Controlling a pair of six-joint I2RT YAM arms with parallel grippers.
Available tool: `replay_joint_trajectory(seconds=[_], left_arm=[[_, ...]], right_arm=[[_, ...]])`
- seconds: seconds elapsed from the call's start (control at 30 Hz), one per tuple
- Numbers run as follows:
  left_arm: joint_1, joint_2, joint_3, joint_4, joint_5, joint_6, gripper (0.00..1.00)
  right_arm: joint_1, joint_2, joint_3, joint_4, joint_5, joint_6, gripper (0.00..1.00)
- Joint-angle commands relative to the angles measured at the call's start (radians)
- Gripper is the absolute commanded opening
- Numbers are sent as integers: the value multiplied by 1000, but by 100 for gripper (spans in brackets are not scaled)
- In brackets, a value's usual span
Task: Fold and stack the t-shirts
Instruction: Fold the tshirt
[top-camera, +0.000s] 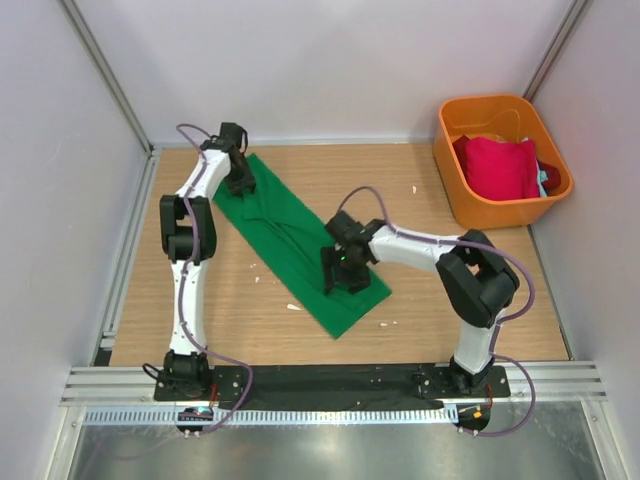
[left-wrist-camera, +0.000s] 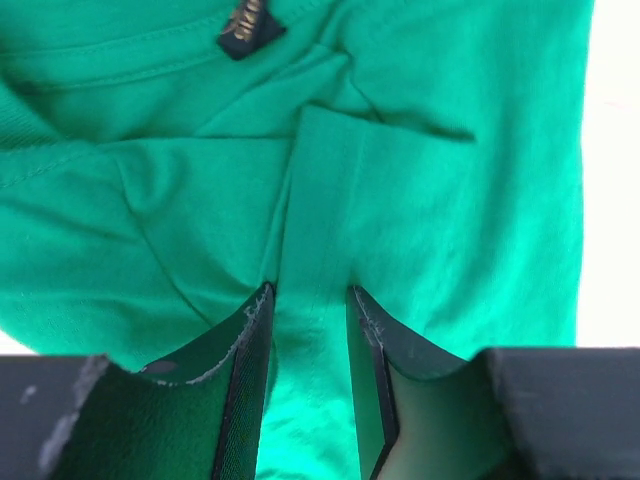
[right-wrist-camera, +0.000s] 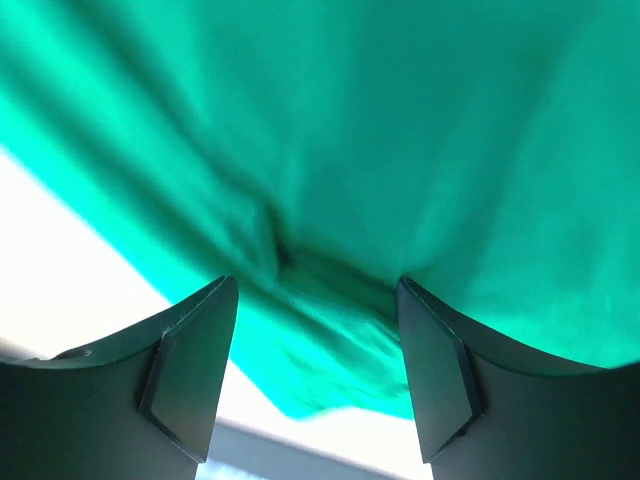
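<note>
A bright green t-shirt (top-camera: 290, 235) lies folded into a long strip, running diagonally across the wooden table. My left gripper (top-camera: 238, 178) is at its far collar end. In the left wrist view its fingers (left-wrist-camera: 310, 300) stand partly apart, straddling a narrow fold of the green cloth (left-wrist-camera: 450, 200) below the dark neck label (left-wrist-camera: 248, 25). My right gripper (top-camera: 338, 275) is low over the strip's near part. Its jaws (right-wrist-camera: 318, 290) are wide open over the cloth (right-wrist-camera: 450, 120), close to the hem edge, holding nothing. A crimson t-shirt (top-camera: 497, 165) and a bit of teal one (top-camera: 543, 178) lie in the bin.
An orange plastic bin (top-camera: 510, 212) stands at the back right corner of the table. White walls close in on the left, back and right. A few small white scraps (top-camera: 293, 307) lie on the wood near the shirt.
</note>
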Motion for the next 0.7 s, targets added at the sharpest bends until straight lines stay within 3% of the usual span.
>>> replay_joint_trajectory(seconds=[0.0, 0.17, 0.23, 0.4, 0.53, 0.67], left_arm=[[-49, 94, 104, 20, 1, 205, 37], [-101, 70, 183, 42, -31, 308, 40], [-110, -14, 172, 42, -70, 284, 41], [-112, -260, 25, 55, -295, 52, 47], [-133, -407, -217, 137, -298, -133, 47], [-168, -409, -303, 146, -292, -233, 42]], right_arm=[[130, -23, -26, 32, -145, 136, 71], [175, -89, 41, 13, -107, 89, 71], [173, -105, 76, -49, -8, 12, 73], [131, -137, 118, -111, 169, -119, 79], [95, -154, 115, -120, 232, -186, 84], [48, -197, 118, -135, 227, -197, 82]])
